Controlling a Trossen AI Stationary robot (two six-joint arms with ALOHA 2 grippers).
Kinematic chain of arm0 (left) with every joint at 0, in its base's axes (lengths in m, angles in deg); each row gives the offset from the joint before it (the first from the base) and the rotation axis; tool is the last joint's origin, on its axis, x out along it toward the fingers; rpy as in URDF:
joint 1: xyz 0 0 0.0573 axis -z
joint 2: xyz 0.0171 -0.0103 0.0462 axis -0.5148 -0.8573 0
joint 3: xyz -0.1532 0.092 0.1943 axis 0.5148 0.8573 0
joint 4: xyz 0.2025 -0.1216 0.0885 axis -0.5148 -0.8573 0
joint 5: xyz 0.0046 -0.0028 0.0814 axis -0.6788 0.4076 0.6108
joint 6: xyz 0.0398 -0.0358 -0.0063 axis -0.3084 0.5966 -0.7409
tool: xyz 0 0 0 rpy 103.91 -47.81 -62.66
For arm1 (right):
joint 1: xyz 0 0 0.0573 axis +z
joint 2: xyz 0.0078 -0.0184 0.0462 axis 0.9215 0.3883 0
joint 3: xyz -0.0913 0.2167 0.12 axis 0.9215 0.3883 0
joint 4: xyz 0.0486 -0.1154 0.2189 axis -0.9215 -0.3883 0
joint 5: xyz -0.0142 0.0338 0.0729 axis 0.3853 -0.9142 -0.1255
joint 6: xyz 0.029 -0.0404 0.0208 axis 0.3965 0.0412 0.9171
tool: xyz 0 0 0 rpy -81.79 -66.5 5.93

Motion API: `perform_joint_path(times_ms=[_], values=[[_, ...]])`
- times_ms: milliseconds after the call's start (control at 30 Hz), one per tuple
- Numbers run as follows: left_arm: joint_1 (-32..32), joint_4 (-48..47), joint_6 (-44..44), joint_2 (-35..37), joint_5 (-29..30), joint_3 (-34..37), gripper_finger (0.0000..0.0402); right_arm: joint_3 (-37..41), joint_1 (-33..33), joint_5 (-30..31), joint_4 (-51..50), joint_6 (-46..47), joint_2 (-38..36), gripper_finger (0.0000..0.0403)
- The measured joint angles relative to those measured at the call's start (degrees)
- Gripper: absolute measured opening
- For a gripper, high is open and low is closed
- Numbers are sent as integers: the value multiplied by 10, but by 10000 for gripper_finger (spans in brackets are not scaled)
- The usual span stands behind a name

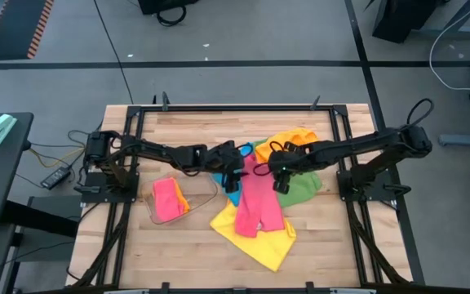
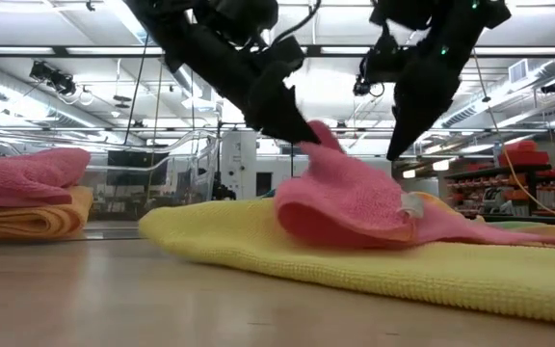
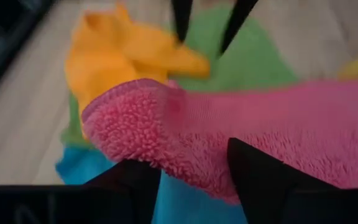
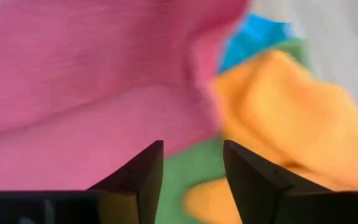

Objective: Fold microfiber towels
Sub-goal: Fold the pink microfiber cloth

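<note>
A pink towel [image 1: 259, 200] lies rumpled across a spread yellow towel [image 1: 255, 241] at the table's middle. Its far end is humped up [image 2: 326, 145]. Behind it, orange [image 1: 288, 140], green [image 1: 304, 186] and blue [image 1: 233, 194] towels lie in a heap. My left gripper [image 1: 237, 173] is open at the pink towel's raised far-left fold [image 3: 135, 118], slanting down. My right gripper [image 1: 280, 181] is open and hangs just above the towel's far-right side [image 4: 73, 81], with nothing between its fingers [image 4: 148, 168]. My left gripper has its fingers apart on either side of the pink towel's thick folded edge [image 3: 185, 168], coming at it on a downward slant from the table's left. The fold stands raised beside a fingertip [image 2: 297, 125]. Whether the fingers touch it, I cannot tell.
A clear plastic tray [image 1: 210, 192] at the left holds a folded pink towel [image 1: 167, 200] on a folded orange one [image 2: 27, 222]. Bare wood lies along the near edge and at the near right. Black frame rails run along both sides of the table.
</note>
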Motion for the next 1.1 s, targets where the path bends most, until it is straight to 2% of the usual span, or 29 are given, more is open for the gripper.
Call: perform_joint_path(times_ms=[133, 267, 433, 500, 600, 700, 833, 1100], values=[[-3, -42, 0, 0, 1, -3, 211, 5, 53, -27, 67, -4, 0, 183], [-4, -70, -12, 6, 2, -3, 235, 38, 121, -26, 193, -14, 0, 184], [-15, -91, -15, 24, 8, -4, 278, 72, 199, 19, 308, -17, 19, 184], [-21, -148, -26, 37, 0, -12, 294, 71, 221, 40, 322, -14, 41, 184], [-30, -248, -29, 37, -3, -66, 309, 64, 242, 54, 341, -6, 82, 184], [-35, -324, -22, 37, -5, -117, 309, 47, 254, 55, 363, -17, 131, 184], [-34, -344, -19, 39, -4, -153, 294, 5, 267, 55, 368, -45, 196, 184], [-28, -352, -30, 50, -5, -158, 257, -59, 312, 57, 371, -144, 266, 173]])
